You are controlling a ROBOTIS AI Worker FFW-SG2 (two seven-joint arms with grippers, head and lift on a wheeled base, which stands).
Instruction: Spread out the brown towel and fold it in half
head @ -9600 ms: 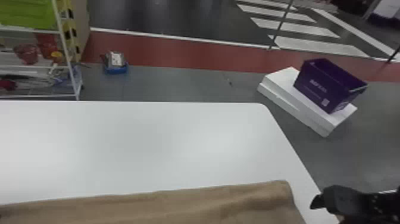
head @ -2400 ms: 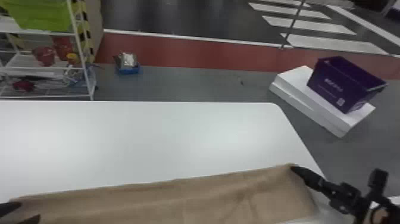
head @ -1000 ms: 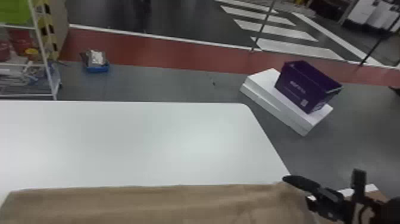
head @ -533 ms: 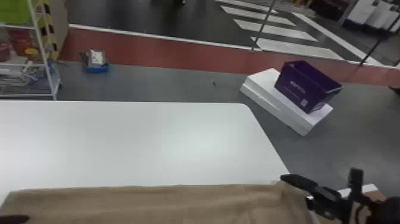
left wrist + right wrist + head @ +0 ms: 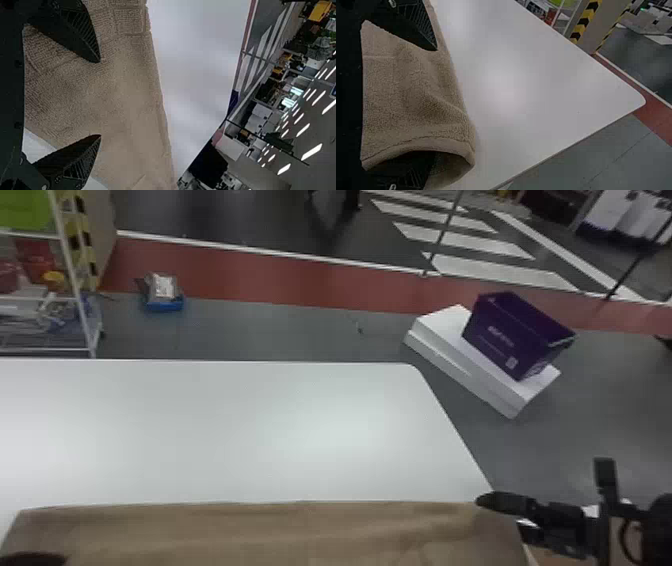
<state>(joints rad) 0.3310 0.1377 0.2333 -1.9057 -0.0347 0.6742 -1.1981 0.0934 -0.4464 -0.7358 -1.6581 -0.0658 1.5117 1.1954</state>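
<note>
The brown towel (image 5: 280, 535) lies along the near part of the white table, its far edge almost straight. At its far right corner is my right gripper (image 5: 482, 504), one finger above the cloth. In the right wrist view my right gripper (image 5: 429, 105) stands open, the towel (image 5: 415, 91) between its fingers and its hem draped over the lower one. My left gripper (image 5: 32, 559) shows in part over the towel's left end in the head view. The left wrist view has my left gripper (image 5: 99, 99) open, fingers wide apart above the towel (image 5: 126, 87).
Beyond the towel stretches the white tabletop (image 5: 225, 430), with its right edge sloping toward the right gripper. On the floor past it are a purple box (image 5: 515, 335) on white boxes (image 5: 465, 360), a small blue tray (image 5: 165, 305) and a shelf rack (image 5: 75, 280) at left.
My right gripper has gone from beside the towel to its far right corner and lately shifted slightly nearer. The left gripper has come back in at the lower left. The head view has turned right.
</note>
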